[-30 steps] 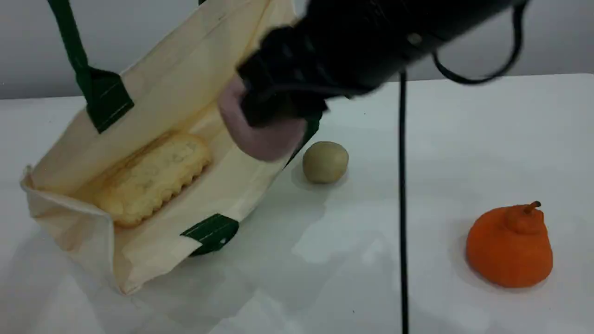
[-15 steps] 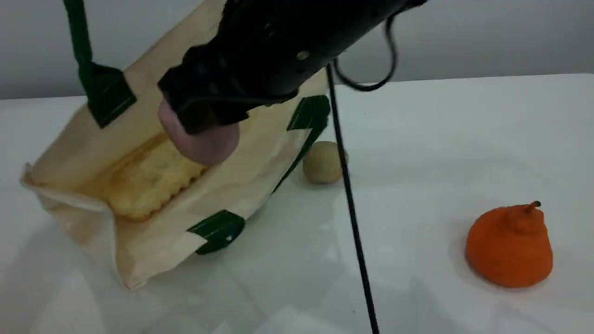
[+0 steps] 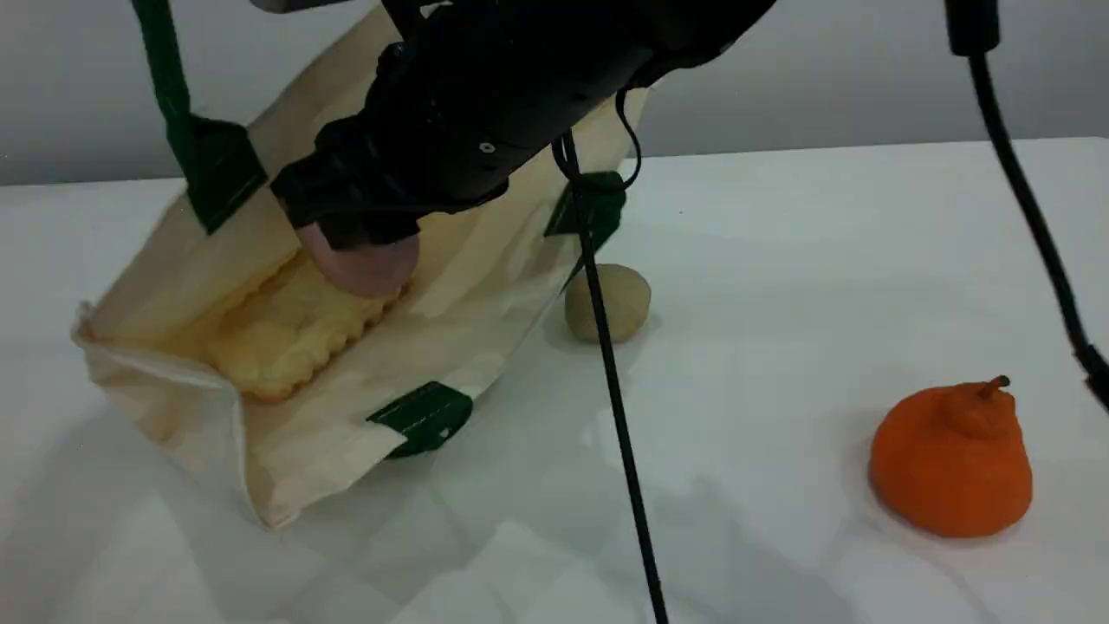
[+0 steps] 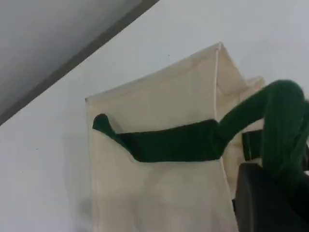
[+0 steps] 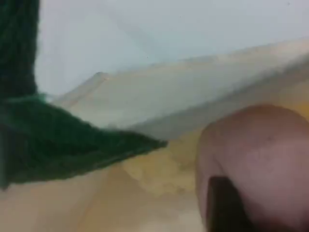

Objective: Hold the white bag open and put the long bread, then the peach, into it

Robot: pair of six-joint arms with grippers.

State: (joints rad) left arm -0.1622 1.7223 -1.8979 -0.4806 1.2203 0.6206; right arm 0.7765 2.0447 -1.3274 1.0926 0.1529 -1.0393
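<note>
My right gripper [image 3: 355, 227] is clamped on the peach [image 3: 362, 267]. The fingers grip it from above, and only its lower half shows under them. My left gripper [image 4: 270, 193] is pinched tight on the green strap [image 4: 169, 145] and pulls it up, so the bag [image 3: 303, 442] gapes upward, toward the camera.

What matters for the next move: the peach is already inside the mouth, directly over the far-right end of the bread [image 3: 290, 334]. The bread lies in the bag with its long axis on a diagonal, near-left to far-right, along the bag's length. Its near-left end is by the bag's near-left side.

Peach vs. bread: probably touching or just above. The scene view is blocked by my own arm and the wrist cam is blurry, so I can't say which.

My call: no more travel is needed, just let go. Once freed, the peach should settle on the bread or roll off to one side, within the walls. The left side has to keep the strap up, or the far wall sags.
</note>
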